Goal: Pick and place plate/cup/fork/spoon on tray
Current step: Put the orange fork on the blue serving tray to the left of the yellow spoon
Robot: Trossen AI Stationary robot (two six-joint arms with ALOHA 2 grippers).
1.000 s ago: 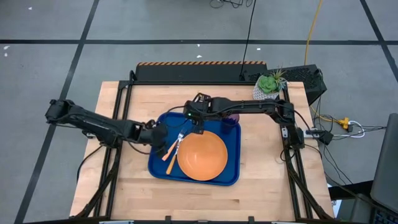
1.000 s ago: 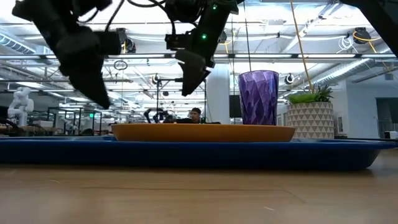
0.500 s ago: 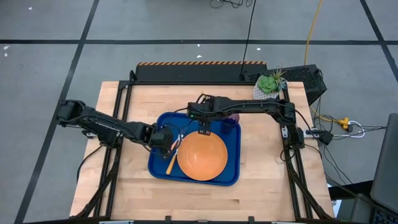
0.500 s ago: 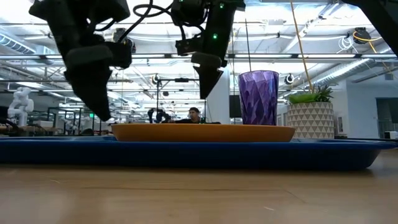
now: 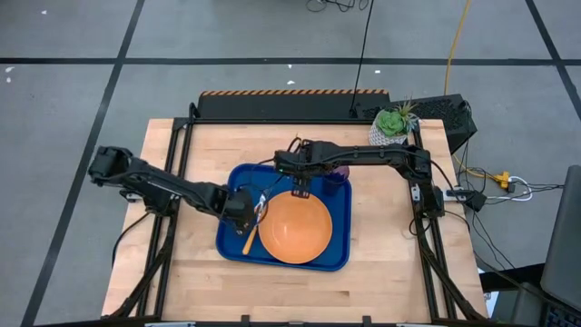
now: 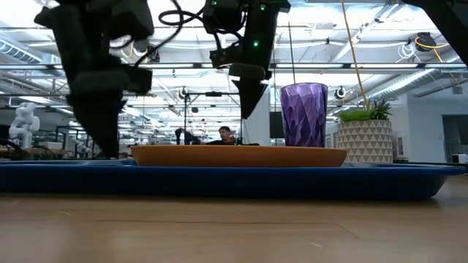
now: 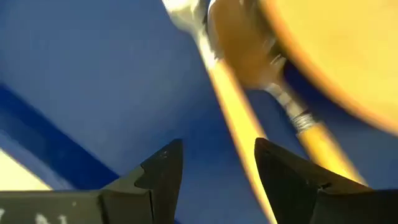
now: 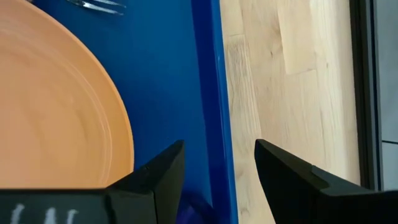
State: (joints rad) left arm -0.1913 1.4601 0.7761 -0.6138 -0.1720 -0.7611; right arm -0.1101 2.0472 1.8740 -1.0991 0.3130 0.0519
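Observation:
The blue tray [image 5: 340, 227] lies mid-table and holds the orange plate [image 5: 298, 229], the purple cup [image 6: 303, 115] at its far right corner, and the fork and spoon beside the plate's left rim. In the left wrist view the fork's orange handle [image 7: 233, 121] runs between my open left gripper's [image 7: 217, 177] fingers. The spoon [image 7: 245, 59] lies beside it, against the plate's rim. I cannot tell whether the fingers touch the handle. My left gripper [image 5: 247, 209] is down at the tray. My right gripper [image 5: 300, 189] hangs open and empty above the plate's far rim.
A white pot with a green succulent [image 5: 392, 123] stands at the table's far right corner. Bare wood lies around the tray on the left, near and right sides. The tray's raised lip [image 8: 208, 93] runs close past my right gripper.
My left gripper, over the tray's left part, has come down to the fork and spoon. My right gripper has shifted a little toward the right, to above the plate's far rim.

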